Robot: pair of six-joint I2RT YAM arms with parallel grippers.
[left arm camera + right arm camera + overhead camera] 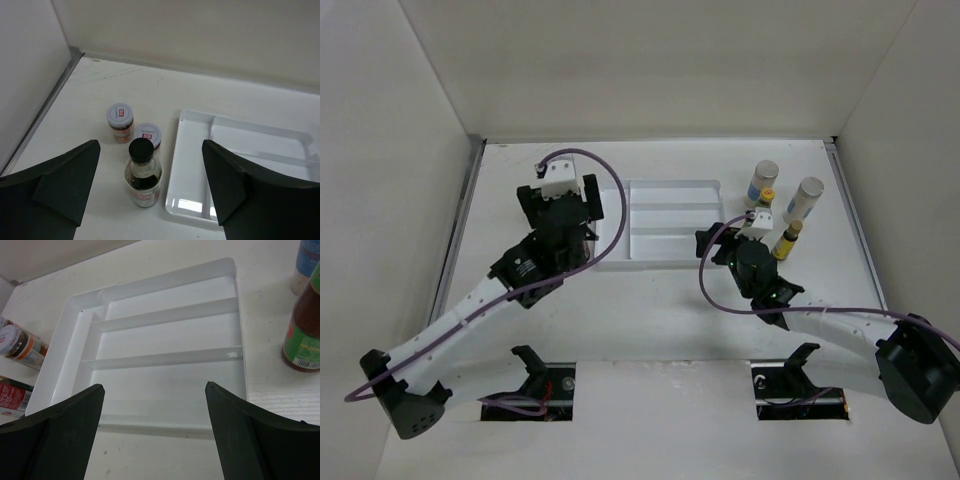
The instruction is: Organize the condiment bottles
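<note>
In the left wrist view my left gripper (150,144) is open, its fingers standing either side of a clear black-capped bottle (143,172) without touching it. Two short red-labelled jars (120,122) (148,135) stand just behind that bottle. My right gripper (154,385) is open and empty at the near edge of the white tray (165,370). To its right stand a dark bottle with a green label (302,335) and a shaker (305,262). From above I see two pale shakers (761,182) (804,198) and a yellow-capped bottle (787,240) right of the tray.
The white tray (670,200) with its dividers lies mid-table between the two arms and holds nothing. White walls close off the left, the back and the right of the table. The left arm hides the jars in the top view.
</note>
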